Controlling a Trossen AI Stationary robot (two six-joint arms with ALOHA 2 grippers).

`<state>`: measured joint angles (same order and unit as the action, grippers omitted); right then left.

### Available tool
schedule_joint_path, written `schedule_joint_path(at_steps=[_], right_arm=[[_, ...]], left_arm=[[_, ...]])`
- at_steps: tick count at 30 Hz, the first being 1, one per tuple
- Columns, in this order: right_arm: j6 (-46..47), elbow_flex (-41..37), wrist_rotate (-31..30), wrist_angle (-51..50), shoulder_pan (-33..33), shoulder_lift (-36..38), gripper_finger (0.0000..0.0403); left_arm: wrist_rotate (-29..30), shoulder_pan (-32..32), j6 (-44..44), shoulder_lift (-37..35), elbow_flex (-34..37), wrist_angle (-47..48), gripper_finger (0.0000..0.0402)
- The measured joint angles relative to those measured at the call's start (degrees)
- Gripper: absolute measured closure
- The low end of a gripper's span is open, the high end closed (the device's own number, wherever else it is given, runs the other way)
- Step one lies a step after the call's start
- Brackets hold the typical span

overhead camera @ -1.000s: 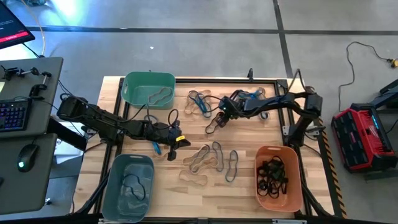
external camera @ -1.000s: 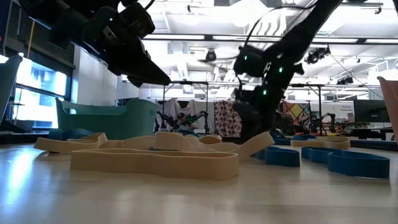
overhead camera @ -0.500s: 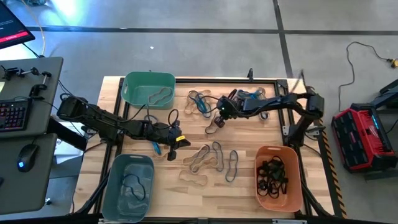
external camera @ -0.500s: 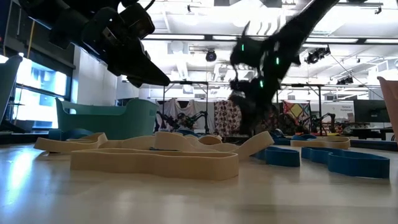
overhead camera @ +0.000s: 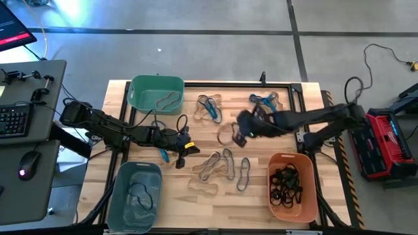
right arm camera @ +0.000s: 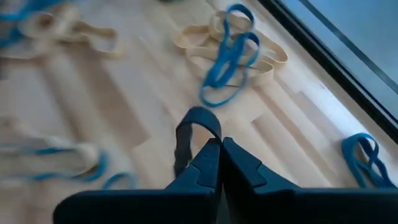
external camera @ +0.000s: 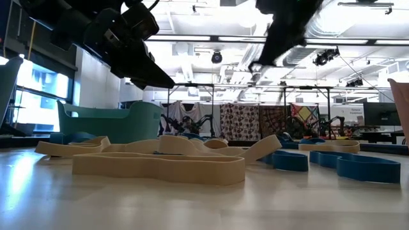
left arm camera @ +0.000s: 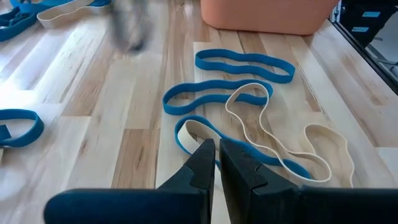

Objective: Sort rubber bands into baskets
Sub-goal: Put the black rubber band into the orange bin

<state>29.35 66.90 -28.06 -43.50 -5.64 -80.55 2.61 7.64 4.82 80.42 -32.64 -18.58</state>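
Several rubber bands [overhead camera: 221, 164] still lie loose on our tabletop [overhead camera: 255, 196]; each basket [overhead camera: 156, 95] holds some. Our right gripper [overhead camera: 243, 132], mid-table, has its fingers clamped on a black band [right arm camera: 189, 134]; our left gripper's [overhead camera: 187, 149] are together.

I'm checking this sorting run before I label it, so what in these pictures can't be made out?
- High view: right hand is motion-blurred; its dark band shows clearly only in the right wrist view.
- High view: the count of black bands in the orange basket is lost in a tangle.
- Low view: the right hand is cut off by the top edge.
- Left wrist view: a blurred smear hides whatever is near the picture's top left, by the tan band.
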Motion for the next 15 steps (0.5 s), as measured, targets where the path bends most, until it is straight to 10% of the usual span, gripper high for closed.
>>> schedule_joint_path(at_steps=[15], right_arm=[[36.69, 10.55, -2.52, -27.26, -31.99, 2.55, 0.0403]], left_arm=[[0.0, -0.07, -1.64, 0.0, 0.0, 0.18, 0.0385]])
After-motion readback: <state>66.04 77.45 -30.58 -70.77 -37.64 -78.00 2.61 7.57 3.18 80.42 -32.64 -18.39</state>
